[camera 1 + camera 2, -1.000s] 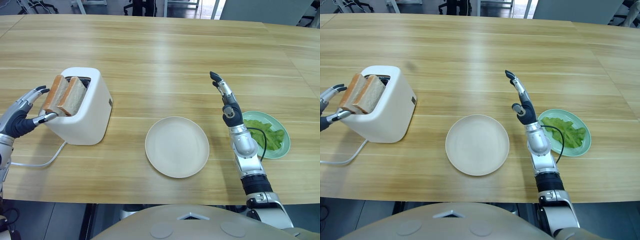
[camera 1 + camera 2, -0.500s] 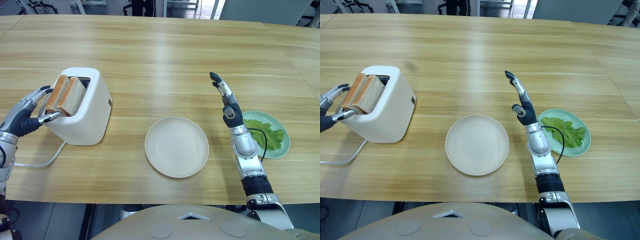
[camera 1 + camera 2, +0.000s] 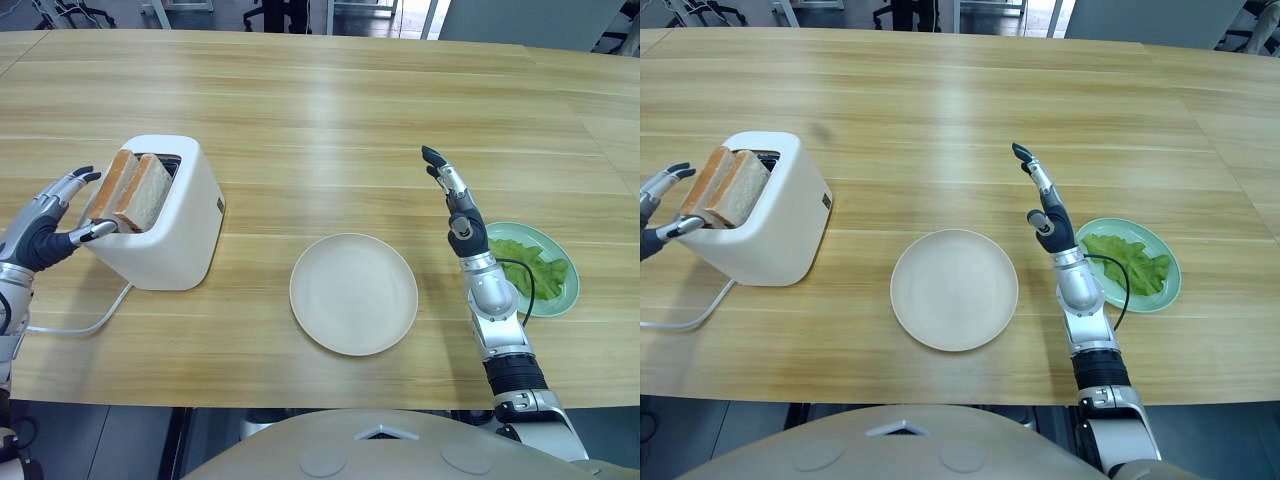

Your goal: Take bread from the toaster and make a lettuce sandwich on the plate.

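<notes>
- At the left edge of the frame, the left hand (image 3: pixel 42 232) is beside the toaster (image 3: pixel 170 225), fingers spread wide and holding nothing.
- Its upper fingers (image 3: pixel 72 182) and its thumb bracket the outer edge of the bread (image 3: pixel 130 190); whether the thumb tip touches the crust cannot be told.
- The bread is two slices standing side by side, sticking up out of the white toaster's slots and tilted toward the left hand.
- A white cord (image 3: pixel 85 325) runs from the toaster's base to the left edge of the desk (image 3: pixel 320 110).
- In the lower centre, a round cream plate (image 3: pixel 354 293) lies flat with nothing on it.
- Right of the plate, the right hand (image 3: pixel 455 200) is raised above the desk, fingers straight and pointing up, gripping nothing.
- At the right, just past that arm, a small green dish (image 3: pixel 572 287) holds lettuce (image 3: pixel 537 262).
</notes>
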Available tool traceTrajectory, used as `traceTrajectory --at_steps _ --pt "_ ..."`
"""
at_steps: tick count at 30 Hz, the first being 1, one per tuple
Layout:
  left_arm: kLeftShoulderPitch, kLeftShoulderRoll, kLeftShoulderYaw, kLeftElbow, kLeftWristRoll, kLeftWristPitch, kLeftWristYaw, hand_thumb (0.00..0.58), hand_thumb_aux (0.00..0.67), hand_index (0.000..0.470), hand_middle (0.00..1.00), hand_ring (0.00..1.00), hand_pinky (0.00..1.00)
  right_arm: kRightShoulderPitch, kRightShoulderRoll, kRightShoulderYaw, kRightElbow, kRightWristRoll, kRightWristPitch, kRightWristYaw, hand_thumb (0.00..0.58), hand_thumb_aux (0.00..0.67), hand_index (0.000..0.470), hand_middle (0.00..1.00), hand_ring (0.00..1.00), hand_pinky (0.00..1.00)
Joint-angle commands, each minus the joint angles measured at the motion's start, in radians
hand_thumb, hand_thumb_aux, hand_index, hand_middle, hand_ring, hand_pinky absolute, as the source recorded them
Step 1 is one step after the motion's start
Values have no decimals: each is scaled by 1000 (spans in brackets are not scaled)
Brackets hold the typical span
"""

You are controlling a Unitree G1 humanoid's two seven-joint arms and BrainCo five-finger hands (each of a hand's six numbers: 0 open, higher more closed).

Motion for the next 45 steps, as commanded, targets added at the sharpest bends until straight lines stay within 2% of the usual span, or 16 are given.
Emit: traceTrajectory --at_steps 1,8,11,12,15,17,18,21,22,23,25,26,36,37,39,45 --pt "3 10 -22 27 15 8 10 62 37 25 0 0 0 3 -8 -4 -8 5 18 8 0 0 0 0 0 0" --pt "-14 21 -50 75 18 1 17 45 26 18 0 0 0 9 -10 -5 -11 4 19 5 0 0 0 0 0 0" --pt "-18 24 -66 92 27 -3 22 71 42 29 0 0 0 8 -7 -2 -9 3 20 5 0 0 0 0 0 0" --pt "-19 24 -75 97 30 -4 23 112 68 47 0 0 0 8 -7 -1 -9 3 20 6 0 0 0 0 0 0" --pt "-22 20 -101 106 38 -5 23 116 71 49 0 0 0 8 -8 -2 -9 4 20 6 0 0 0 0 0 0" --pt "-25 18 -107 110 39 -6 26 148 92 63 0 0 0 8 -9 -2 -10 4 21 6 0 0 0 0 0 0" --pt "-27 18 -111 112 38 -7 28 187 118 81 0 0 0 8 -9 -2 -10 5 21 7 0 0 0 0 0 0" --pt "-34 14 -121 117 35 -14 28 190 121 83 0 0 0 10 -10 -3 -12 5 22 7 0 0 0 0 0 0" --pt "-36 14 -124 118 32 -18 28 230 150 103 0 0 0 10 -11 -3 -13 6 22 7 0 0 0 0 0 0" --pt "-38 12 -125 118 25 -25 28 230 150 103 0 0 0 10 -11 -3 -13 6 22 7 0 0 0 0 0 0" --pt "-41 9 -125 118 9 -39 25 346 244 168 0 0 0 10 -11 -3 -12 6 22 7 0 0 0 0 0 0" --pt "-41 9 -124 118 2 -44 23 360 257 177 0 0 0 10 -11 -3 -12 6 22 7 0 0 0 0 0 0" --pt "-39 3 -106 107 -71 -77 4 346 244 168 0 0 0 16 -12 -3 -16 8 22 9 0 0 0 0 0 0" --pt "-40 3 -105 107 -73 -78 4 392 289 198 0 0 0 17 -12 -3 -17 8 22 9 0 0 0 0 0 0" --pt "-40 3 -102 107 -76 -76 6 436 336 231 0 0 0 17 -12 -2 -17 7 22 10 0 0 0 0 0 0" --pt "-38 3 -93 99 -87 -66 13 485 399 274 0 0 0 19 -13 -3 -21 9 24 12 0 0 0 0 0 0"
